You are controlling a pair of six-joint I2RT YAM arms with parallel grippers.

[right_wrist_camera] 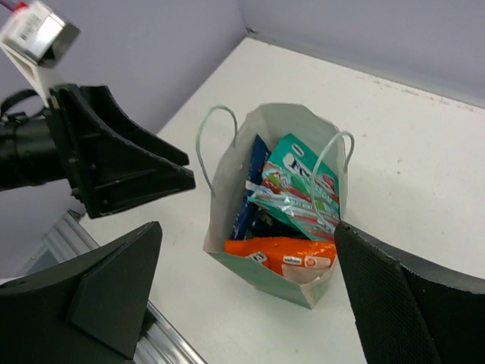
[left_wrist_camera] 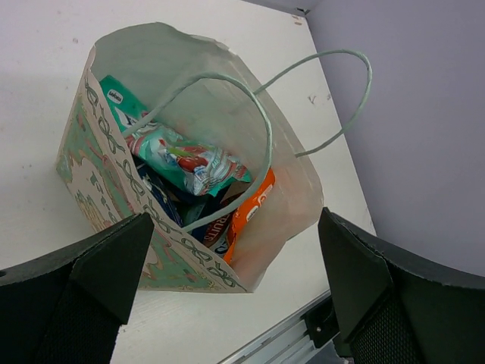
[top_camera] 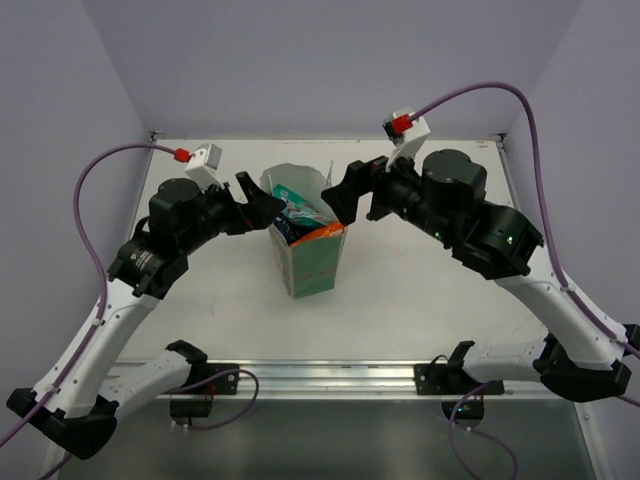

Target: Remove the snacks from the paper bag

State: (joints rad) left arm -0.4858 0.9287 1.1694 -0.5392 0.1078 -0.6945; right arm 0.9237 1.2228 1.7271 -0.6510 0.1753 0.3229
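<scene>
The left pincer (top_camera: 262,200) and the right pincer (top_camera: 345,192) hang at opposite sides of the mouth of the paper bag (top_camera: 308,265), each with its jaws spread apart and gripping nothing. The bag stands upright near the middle of the tabletop (top_camera: 430,300), its mouth open and its string handles (left_wrist_camera: 267,125) arching over it. The visible snacks lie inside: a teal-green packet (right_wrist_camera: 299,189) is uppermost, an orange packet (right_wrist_camera: 284,254) rests against one wall, and blue packets (right_wrist_camera: 254,189) sit beneath. How many blue packets there are cannot be told.
</scene>
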